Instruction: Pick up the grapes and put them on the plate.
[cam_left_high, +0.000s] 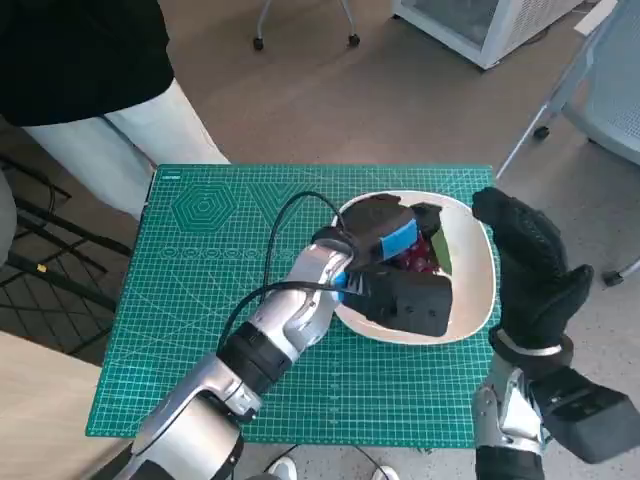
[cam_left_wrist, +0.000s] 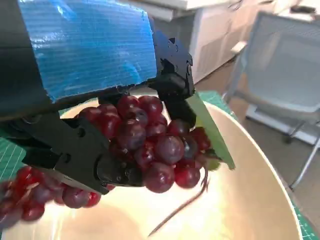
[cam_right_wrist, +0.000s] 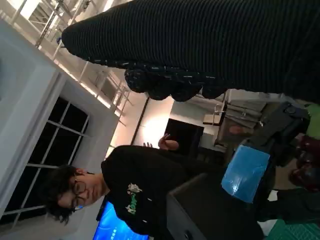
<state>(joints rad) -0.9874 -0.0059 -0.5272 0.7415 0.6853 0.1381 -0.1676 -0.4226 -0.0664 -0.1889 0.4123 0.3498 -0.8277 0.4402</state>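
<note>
My left hand (cam_left_high: 385, 240) hangs over the white plate (cam_left_high: 478, 290) and grips a bunch of dark red grapes (cam_left_high: 420, 258). In the left wrist view the grapes (cam_left_wrist: 150, 145) sit between the black fingers (cam_left_wrist: 75, 150), just above the plate (cam_left_wrist: 240, 200), with a green leaf (cam_left_wrist: 210, 130) beside them. The blue-taped back of the left hand (cam_right_wrist: 247, 172) also shows in the right wrist view, with grapes (cam_right_wrist: 307, 160) beyond it. My right hand (cam_left_high: 535, 265) is raised beside the plate's right edge, fingers spread, holding nothing.
The plate rests on a green cutting mat (cam_left_high: 200, 300) that covers the small table. A person (cam_left_high: 90, 70) stands at the table's far left corner; a person (cam_right_wrist: 130, 195) in black also appears in the right wrist view. Chair legs (cam_left_high: 560, 110) stand at the right.
</note>
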